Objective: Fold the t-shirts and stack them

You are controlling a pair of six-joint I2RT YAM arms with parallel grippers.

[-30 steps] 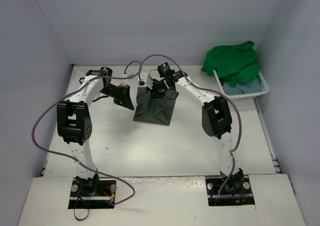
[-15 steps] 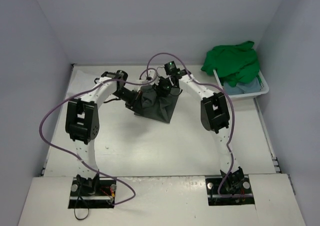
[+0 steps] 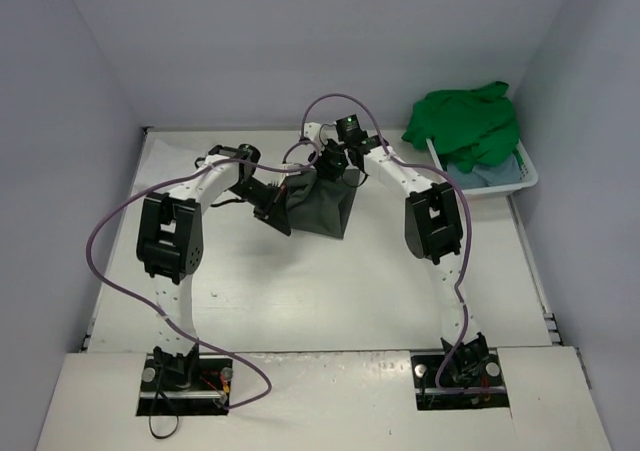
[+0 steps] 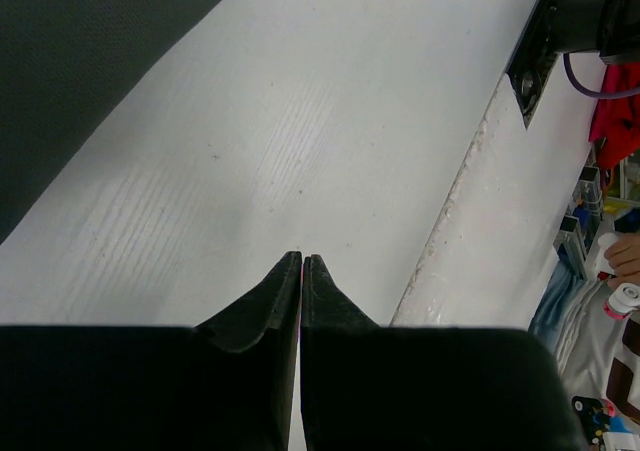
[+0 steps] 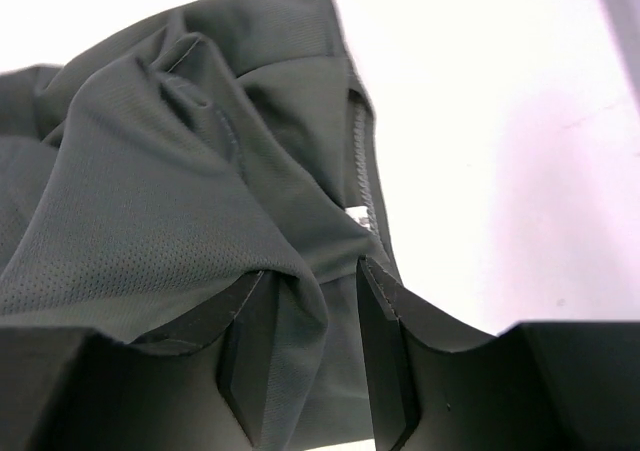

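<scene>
the grey shirt (image 3: 326,209) is seen just above the middle of the top view, on the white table (image 3: 300,291). it is gathered into a roughly square, partly folded shape, and its upper edge is drawn up toward the right gripper (image 3: 329,170).

in the right wrist view the grey shirt (image 5: 170,191) fills the left and centre of the frame in loose creases, with a stitched hem running down toward the fingers. the right gripper (image 5: 312,276) is shown with its jaws apart, and a fold of cloth lies in the gap between them. the cloth is not seen to be pinched.

the left gripper (image 3: 280,216) is placed at the left edge of the shirt in the top view. in the left wrist view the left gripper (image 4: 302,263) is shown with its jaws pressed together, and nothing is held between them. bare table is seen beyond its tips, and a dark stretch of the grey shirt (image 4: 80,71) is seen in the upper left corner.

at the upper right of the top view a green shirt (image 3: 465,121) is heaped over the far end of a white basket (image 3: 530,178). a light blue shirt (image 3: 488,177) lies in the basket, partly under the green one. both are well apart from the grey shirt.
</scene>
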